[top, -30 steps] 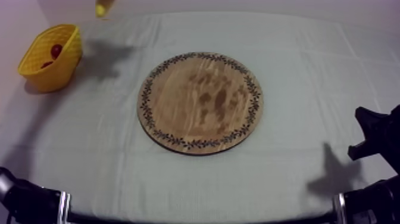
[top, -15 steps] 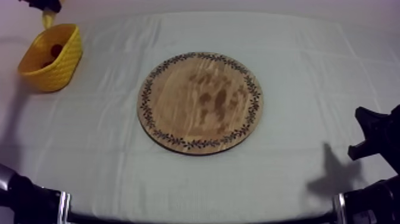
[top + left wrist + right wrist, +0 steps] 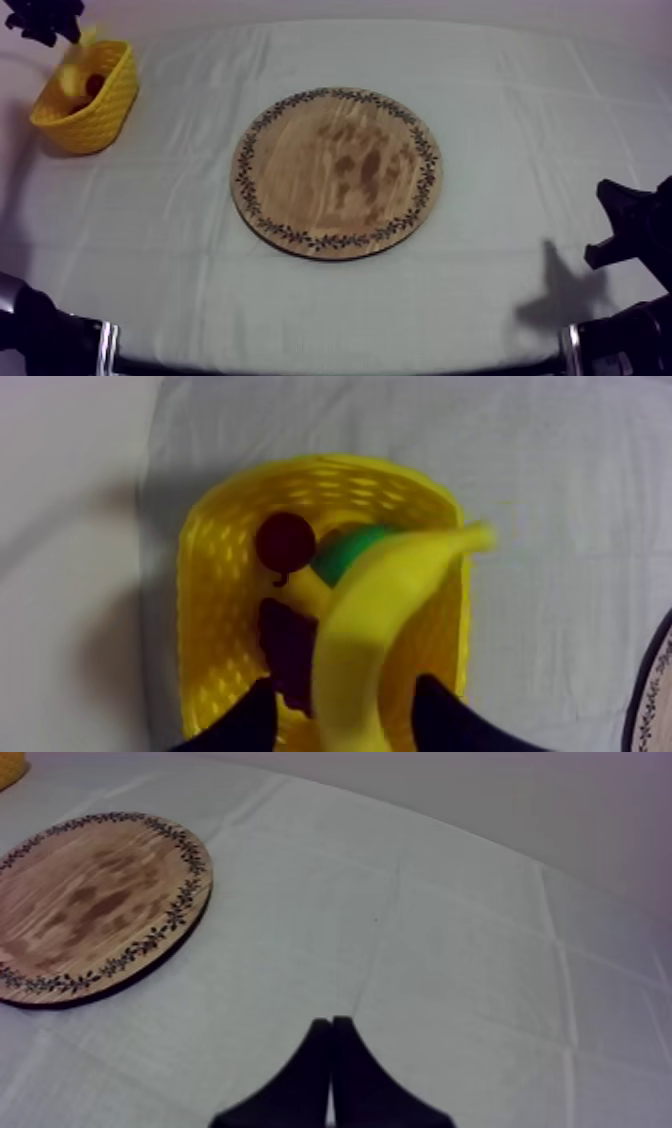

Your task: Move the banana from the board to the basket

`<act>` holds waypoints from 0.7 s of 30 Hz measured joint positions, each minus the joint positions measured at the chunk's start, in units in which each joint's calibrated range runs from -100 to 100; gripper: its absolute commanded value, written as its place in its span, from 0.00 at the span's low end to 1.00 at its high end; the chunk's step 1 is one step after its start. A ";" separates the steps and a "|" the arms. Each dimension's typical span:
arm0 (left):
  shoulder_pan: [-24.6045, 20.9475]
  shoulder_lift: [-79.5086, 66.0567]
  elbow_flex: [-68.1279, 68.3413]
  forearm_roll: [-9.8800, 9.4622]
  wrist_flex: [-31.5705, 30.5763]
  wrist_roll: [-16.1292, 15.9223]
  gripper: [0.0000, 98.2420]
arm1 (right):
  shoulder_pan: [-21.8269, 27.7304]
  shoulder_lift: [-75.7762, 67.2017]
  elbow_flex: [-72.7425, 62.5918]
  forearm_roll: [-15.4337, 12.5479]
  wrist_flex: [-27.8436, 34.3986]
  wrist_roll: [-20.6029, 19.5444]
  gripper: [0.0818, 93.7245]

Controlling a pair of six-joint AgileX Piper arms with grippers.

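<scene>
The yellow banana [image 3: 375, 626] hangs tip-down over the yellow basket [image 3: 200, 576], loose between the spread fingers of my left gripper [image 3: 345, 726], with a gap on each side. From above, my left gripper [image 3: 45, 20] hovers at the far left over the basket [image 3: 100, 110], and the banana [image 3: 75, 68] drops into its mouth. The round wooden board [image 3: 338, 172] lies bare at the table's middle. My right gripper [image 3: 625, 225] rests low at the right, its fingers [image 3: 332, 1052] together as a narrow wedge, well to the right of the board [image 3: 90, 902].
In the basket lie a small red fruit [image 3: 285, 541], a green fruit [image 3: 345, 554] and a dark shape [image 3: 290, 651]. The grey-white cloth [image 3: 520, 110] stretches round the board. A corner of the basket [image 3: 8, 764] shows beyond the board.
My left gripper has carried the banana leftward from the table's far edge to above the basket. The banana now sits lower, in the basket's mouth. The right arm has not moved.
</scene>
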 measured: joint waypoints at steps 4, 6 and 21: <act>-0.57 -2.34 1.17 0.12 -0.43 0.23 0.73 | 0.00 0.00 0.00 0.00 0.07 0.00 0.00; -0.92 -4.17 2.17 0.51 -0.51 0.45 0.73 | 0.00 0.00 0.00 0.00 0.07 0.00 0.00; -1.71 -27.40 10.97 2.65 -1.44 2.54 0.47 | 0.00 0.00 0.00 0.00 0.07 0.00 0.00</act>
